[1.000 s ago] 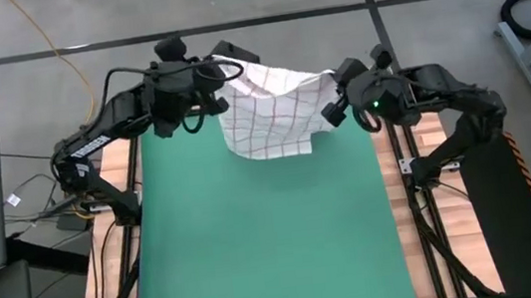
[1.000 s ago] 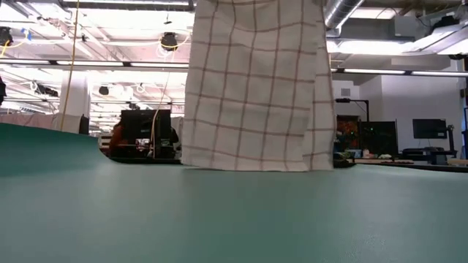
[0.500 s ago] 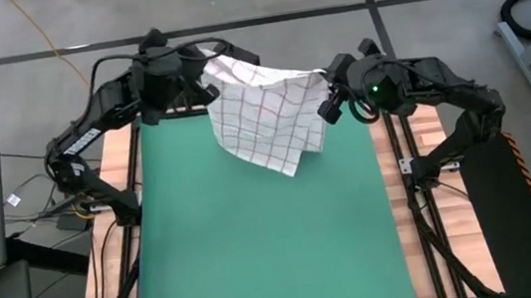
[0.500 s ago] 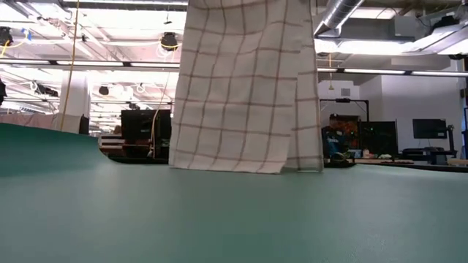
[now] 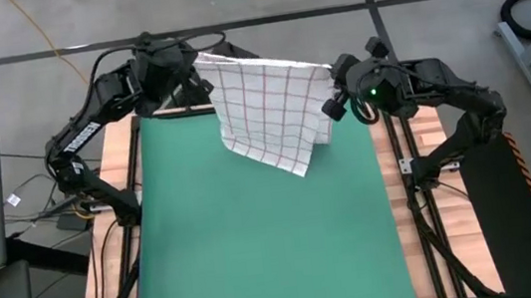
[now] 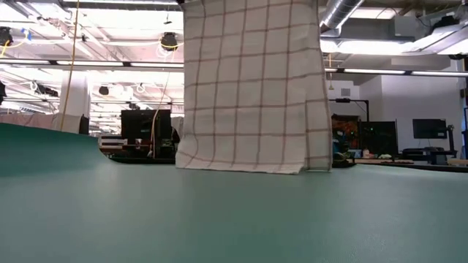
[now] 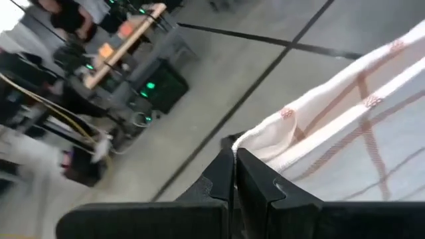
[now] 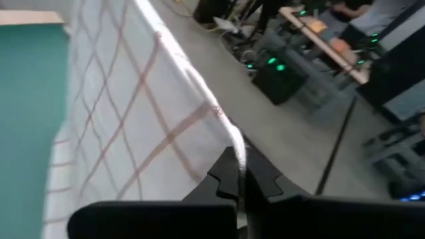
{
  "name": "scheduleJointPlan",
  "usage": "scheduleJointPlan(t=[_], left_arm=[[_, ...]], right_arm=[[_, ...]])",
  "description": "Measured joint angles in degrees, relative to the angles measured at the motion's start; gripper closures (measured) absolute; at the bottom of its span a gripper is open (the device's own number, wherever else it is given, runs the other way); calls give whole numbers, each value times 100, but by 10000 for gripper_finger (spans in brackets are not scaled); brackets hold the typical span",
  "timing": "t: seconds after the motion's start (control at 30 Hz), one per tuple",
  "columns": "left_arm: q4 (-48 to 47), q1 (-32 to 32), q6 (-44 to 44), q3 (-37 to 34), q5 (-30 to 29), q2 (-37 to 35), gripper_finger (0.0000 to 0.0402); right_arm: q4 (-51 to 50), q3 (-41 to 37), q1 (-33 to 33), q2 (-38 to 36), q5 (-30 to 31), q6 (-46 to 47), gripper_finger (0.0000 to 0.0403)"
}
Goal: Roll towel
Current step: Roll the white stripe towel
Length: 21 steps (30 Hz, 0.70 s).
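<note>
Towel now stretched flatter, hanging over green mat; left gripper, right gripper pinching top corners.

We now see the towel pulled flatter between the two arms: a second ago its top edge sagged and bunched, now it runs nearly straight. The left gripper has moved outward and toward the far edge of the mat. In the low view the towel hangs smoother and squarer than before, with fewer folds, and its bottom hem has shifted slightly sideways.
</note>
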Motion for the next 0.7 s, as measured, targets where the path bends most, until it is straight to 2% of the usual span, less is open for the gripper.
scheduleJointPlan(t=[0.1,0.23,0.37,0.43,0.53,0.6,0.7], left_arm=[[252,218,-91,0,451,35,401],[1018,442,-106,-5,399,116,401],[1894,620,-612,0,343,118,401],[2075,706,-1107,-4,418,54,401],[2189,737,-1725,-4,926,-124,402],[2137,754,-1843,-2,1204,-241,402],[1856,754,-1545,-2,1046,-391,402]], right_arm=[[470,0,-308,1,-11,-558,386],[1348,0,-827,7,-52,-1525,386],[2406,0,-1501,11,-1028,-2155,386],[2784,2,-1860,29,-1997,-2207,386],[2834,9,-2215,55,-3209,-2114,386],[2798,4,-2258,66,-3294,-1939,386],[2628,4,-2255,55,-3834,-1967,386]])
